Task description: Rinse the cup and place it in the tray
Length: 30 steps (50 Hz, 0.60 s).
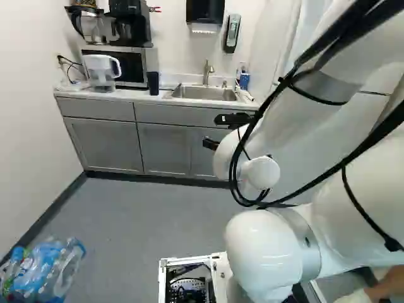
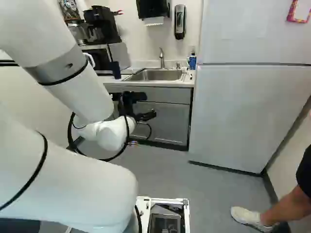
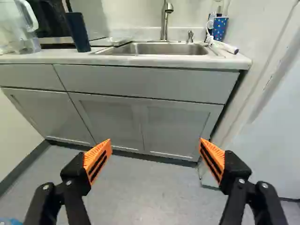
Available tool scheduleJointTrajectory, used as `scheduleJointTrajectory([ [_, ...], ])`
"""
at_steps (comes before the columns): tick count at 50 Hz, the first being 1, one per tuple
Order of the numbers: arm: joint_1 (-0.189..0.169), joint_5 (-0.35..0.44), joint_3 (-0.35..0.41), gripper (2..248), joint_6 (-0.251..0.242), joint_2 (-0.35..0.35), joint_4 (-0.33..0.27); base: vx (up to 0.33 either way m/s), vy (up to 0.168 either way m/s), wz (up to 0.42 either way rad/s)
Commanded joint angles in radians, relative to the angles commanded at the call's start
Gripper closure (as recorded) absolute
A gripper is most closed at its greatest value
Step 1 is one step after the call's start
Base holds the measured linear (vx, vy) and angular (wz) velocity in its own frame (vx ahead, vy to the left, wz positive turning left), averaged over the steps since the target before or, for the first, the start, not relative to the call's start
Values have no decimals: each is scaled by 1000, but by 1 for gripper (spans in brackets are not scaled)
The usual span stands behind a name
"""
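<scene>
A white robot arm (image 2: pixel 77 179) reaches forward over a grey floor (image 1: pixel 145 208) toward a kitchen counter (image 3: pixel 37 58). Its black gripper (image 1: pixel 209 130) hangs in the air in front of the grey cabinets (image 3: pixel 108 117), lower than the countertop, its two fingers spread wide and their orange pads (image 3: pixel 97 161) well apart. The cup (image 3: pixel 78 32), tall and dark blue, stands upright on the counter, just beside the steel sink (image 3: pixel 159 48), on the side toward the microwave (image 1: pixel 131 65). Between cup and sink is a low clear thing (image 3: pixel 117 40), too small to make out. A metal faucet (image 3: pixel 165 21) rises behind the basin. At the sink's other end are a blue holder with light spots (image 3: pixel 220 28) and a white-handled brush or similar tool (image 3: pixel 225 47). In the left base view, a clear pitcher with a white lid and handle (image 1: pixel 100 71) stands in front of the microwave, a black coffee maker (image 1: pixel 129 22) sits on top of it, and plastic bottles (image 1: pixel 41 268) lie bundled at the lower left. A large white refrigerator (image 2: pixel 238 111) stands beside the cabinets in the right base view.
</scene>
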Motion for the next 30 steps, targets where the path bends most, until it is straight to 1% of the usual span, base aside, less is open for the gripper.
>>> scheduleJointTrajectory([
  [30, 0, 0, 0, 3, 0, 0, 0, 0, 0, 0],
])
